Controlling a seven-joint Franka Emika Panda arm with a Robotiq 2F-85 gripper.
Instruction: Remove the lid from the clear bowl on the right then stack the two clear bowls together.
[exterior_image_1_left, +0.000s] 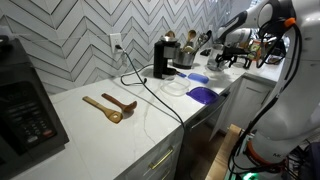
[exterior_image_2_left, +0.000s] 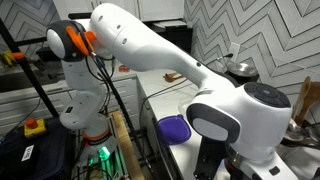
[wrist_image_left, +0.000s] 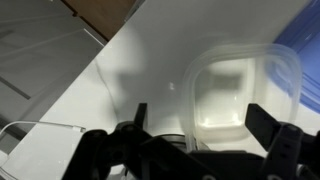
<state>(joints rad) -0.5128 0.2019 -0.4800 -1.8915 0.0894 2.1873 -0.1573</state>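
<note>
In the wrist view a clear bowl (wrist_image_left: 238, 92) lies on the white counter, just ahead of and between my gripper's (wrist_image_left: 200, 128) two dark fingers. The fingers are spread wide and hold nothing. In an exterior view the gripper (exterior_image_1_left: 224, 50) hangs above the far end of the counter. The light-blue lid (exterior_image_1_left: 197, 77) lies there, and a faint clear bowl (exterior_image_1_left: 176, 88) shows beside it. I cannot make out a second clear bowl for certain.
A larger violet-blue flat piece (exterior_image_1_left: 204, 95) lies near the counter's front edge and also shows in the other exterior view (exterior_image_2_left: 175, 128). A black coffee maker (exterior_image_1_left: 161, 58) with its cord stands by the wall. Two wooden spoons (exterior_image_1_left: 110, 106) lie mid-counter. A blue edge (wrist_image_left: 303, 60) borders the bowl.
</note>
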